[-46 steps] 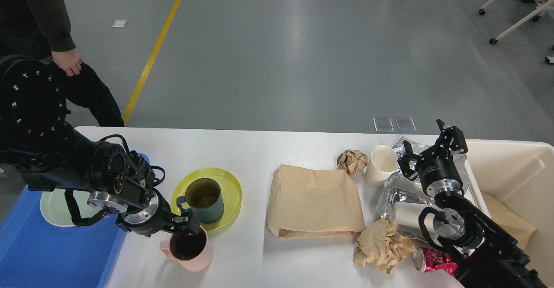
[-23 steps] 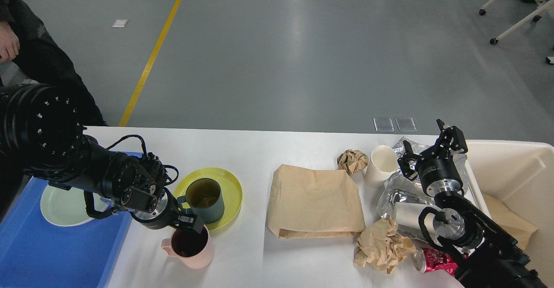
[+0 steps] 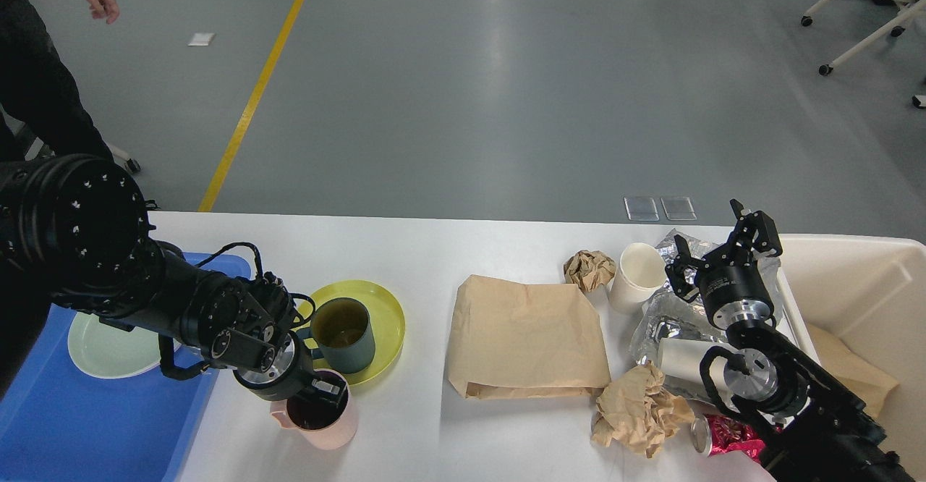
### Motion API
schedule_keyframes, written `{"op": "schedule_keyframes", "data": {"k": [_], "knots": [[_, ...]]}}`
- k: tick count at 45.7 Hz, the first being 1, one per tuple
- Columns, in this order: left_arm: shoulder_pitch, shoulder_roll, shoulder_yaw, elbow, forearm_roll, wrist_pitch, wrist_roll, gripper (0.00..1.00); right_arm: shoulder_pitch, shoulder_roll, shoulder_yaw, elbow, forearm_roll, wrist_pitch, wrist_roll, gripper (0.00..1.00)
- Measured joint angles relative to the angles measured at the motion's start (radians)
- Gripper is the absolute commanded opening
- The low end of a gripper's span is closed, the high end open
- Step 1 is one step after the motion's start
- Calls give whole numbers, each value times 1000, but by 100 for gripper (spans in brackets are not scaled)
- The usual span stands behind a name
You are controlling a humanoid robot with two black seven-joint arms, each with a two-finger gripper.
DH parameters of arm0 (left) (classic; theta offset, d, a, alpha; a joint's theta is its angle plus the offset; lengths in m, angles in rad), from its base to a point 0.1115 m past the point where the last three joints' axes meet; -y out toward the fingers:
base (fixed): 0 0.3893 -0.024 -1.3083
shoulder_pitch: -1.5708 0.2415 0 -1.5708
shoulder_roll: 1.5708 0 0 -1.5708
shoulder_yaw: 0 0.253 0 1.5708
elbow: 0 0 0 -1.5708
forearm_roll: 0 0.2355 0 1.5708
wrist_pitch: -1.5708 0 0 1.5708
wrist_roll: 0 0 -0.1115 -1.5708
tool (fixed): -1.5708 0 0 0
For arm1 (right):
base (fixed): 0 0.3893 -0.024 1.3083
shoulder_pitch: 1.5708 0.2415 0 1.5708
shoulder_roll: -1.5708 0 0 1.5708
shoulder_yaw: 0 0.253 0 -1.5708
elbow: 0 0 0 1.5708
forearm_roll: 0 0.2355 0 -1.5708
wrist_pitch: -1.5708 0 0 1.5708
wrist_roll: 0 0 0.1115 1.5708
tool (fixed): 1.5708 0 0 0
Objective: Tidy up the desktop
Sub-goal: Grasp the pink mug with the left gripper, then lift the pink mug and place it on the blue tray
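The white desktop [image 3: 434, 250] spans the view. My left gripper [image 3: 320, 386] is at the mouth of a pink mug [image 3: 322, 424] near the front edge, with its fingers at the rim and reaching inside; their spread is hidden. A dark teal mug [image 3: 343, 333] stands on a yellow plate [image 3: 383, 308] just behind. My right gripper [image 3: 720, 243] is open and empty, raised above a silver foil bag [image 3: 662, 319] at the right.
A blue tray [image 3: 87, 417] at the left holds a pale green plate [image 3: 101, 352]. A flat brown paper bag [image 3: 524, 337], two crumpled paper balls [image 3: 587, 268] [image 3: 636, 409], a white paper cup [image 3: 636, 276], a can [image 3: 700, 435] and a cream bin [image 3: 861, 286] lie at the right. A person [image 3: 36, 98] stands far left.
My left gripper lowered into the pink mug's mouth. The person stepped back and away. The right arm has not moved.
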Motion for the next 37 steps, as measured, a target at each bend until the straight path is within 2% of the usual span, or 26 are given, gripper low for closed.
{"op": "schedule_keyframes", "data": {"k": [3, 8, 27, 31, 37], "knots": [[4, 0, 6, 0, 0, 2, 1, 11, 0, 0, 0, 0, 0, 0, 0, 100], [5, 0, 11, 0, 0, 2, 3, 1, 0, 1, 0, 0, 0, 0, 0, 100], [-21, 14, 16, -19, -1, -16, 0, 0, 0, 0, 0, 0, 0, 0, -1, 100], [-75, 28, 24, -64, -1, -28, -2, 0, 0, 0, 0, 0, 0, 0, -1, 100], [-231, 59, 43, -197, -1, -43, -12, 0, 0, 0, 0, 0, 0, 0, 0, 100]]}}
